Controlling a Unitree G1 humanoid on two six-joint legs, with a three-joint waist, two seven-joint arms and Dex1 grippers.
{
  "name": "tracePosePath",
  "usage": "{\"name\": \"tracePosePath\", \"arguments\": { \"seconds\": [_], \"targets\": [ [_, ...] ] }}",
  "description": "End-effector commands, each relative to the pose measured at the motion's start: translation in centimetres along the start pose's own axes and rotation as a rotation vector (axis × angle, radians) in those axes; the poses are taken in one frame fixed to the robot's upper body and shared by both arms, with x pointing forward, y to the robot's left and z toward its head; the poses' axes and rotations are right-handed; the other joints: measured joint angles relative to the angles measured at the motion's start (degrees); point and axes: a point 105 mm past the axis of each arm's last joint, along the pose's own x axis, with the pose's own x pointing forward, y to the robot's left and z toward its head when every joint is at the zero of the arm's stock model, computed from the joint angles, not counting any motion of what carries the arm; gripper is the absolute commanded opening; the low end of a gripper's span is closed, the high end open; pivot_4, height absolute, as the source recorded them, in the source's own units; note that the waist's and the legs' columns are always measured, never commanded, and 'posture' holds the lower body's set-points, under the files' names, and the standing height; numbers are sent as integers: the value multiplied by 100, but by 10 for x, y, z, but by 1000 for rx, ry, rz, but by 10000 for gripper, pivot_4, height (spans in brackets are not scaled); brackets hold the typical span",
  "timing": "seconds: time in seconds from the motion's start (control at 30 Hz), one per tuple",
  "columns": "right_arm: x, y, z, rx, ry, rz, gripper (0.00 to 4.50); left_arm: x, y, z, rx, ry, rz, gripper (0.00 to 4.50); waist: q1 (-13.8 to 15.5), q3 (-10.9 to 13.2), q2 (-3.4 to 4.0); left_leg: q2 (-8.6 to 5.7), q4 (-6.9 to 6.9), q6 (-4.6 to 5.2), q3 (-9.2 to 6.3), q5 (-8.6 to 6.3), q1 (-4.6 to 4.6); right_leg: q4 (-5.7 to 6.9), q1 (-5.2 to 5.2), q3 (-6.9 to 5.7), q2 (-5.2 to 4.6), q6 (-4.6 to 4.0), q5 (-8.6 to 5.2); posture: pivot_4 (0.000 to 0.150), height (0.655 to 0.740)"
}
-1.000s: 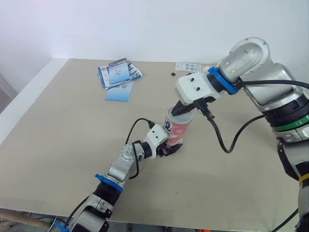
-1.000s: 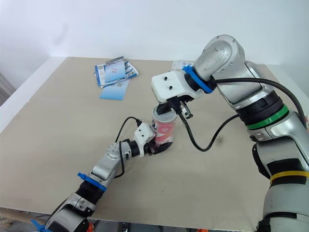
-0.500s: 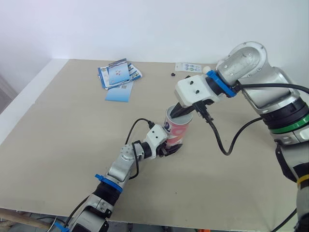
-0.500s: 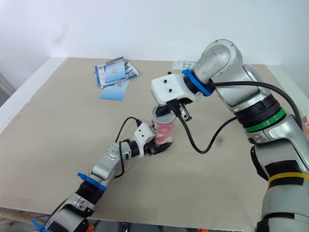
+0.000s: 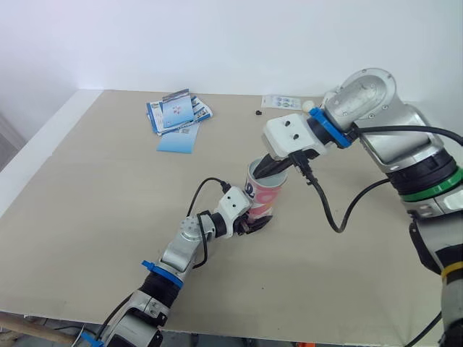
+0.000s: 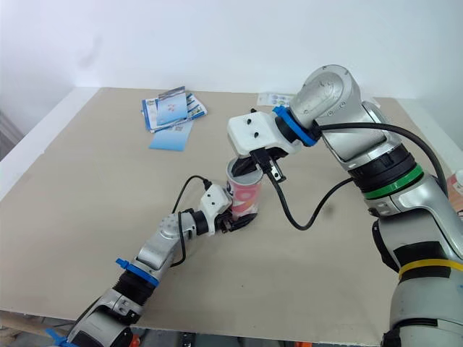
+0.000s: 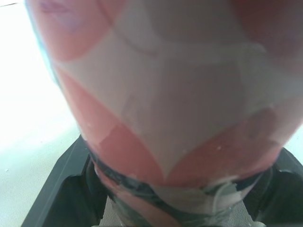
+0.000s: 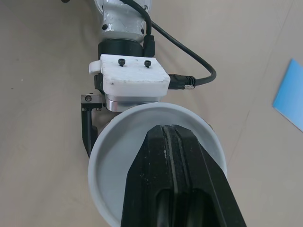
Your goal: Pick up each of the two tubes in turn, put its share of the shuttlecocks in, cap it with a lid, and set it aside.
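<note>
Clamps the pink-and-white tube [image 5: 266, 196] near its base with the left gripper [image 5: 251, 221], at mid-bench [image 5: 94, 202]. Dips the right gripper [image 5: 265, 168], fingers pressed together, into the open mouth. Judged as mid-filling: uncapped, with capping and setting aside yet to do. Farther back, blue leaflets [image 5: 177, 116].

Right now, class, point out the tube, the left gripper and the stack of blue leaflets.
tube [image 5: 268, 195]: left eye view, on its pink side wall.
left gripper [image 5: 255, 221]: left eye view, between its fingertips at the tube's base.
blue leaflets [image 5: 176, 114]: left eye view, on the top leaflet.
</note>
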Motion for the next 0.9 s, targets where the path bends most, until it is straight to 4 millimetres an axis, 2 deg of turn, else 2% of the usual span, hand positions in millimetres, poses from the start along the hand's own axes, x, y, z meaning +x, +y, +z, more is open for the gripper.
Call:
{"name": "tracePosePath", "arguments": {
  "seconds": [0.03, 0.2, 0.53, 0.67, 0.9],
  "targets": [
    [32, 22, -9, 65, -33, 165, 961, 0, -4, -12, -16, 46, -9, 32262, 0, -20, -15, 1, -1, 0, 0, 0, 2, 0, 2, 0, 1, -1, -2, 1500, 7400],
    [45, 32, -16, 93, -38, 211, 961, 0, -4, -11, -14, 45, -11, 32262, 0, -64, -34, 6, -6, 0, -16, -5, 18, 0, 23, -13, 5, -1, -22, 1500, 7400],
    [72, 36, -21, 169, -114, 248, 961, 1, -4, -11, -11, 43, -10, 32262, -16, -130, -53, 20, -14, -1, -24, -12, 56, 0, 54, -22, 16, -18, -33, 1500, 7400],
    [81, 38, -25, 207, -142, 254, 961, 1, -4, -11, -14, 42, -7, 32262, -21, -159, -63, 41, -19, -16, -21, -25, 101, 0, 91, -19, 36, -63, -59, 1500, 7400],
    [93, 41, -28, 266, -186, 272, 961, 0, -5, -11, -18, 41, -5, 32262, -24, -221, -48, 80, -19, -16, -22, -50, 140, 0, 124, -20, 83, -95, -78, 1500, 7400]
  ]
}}
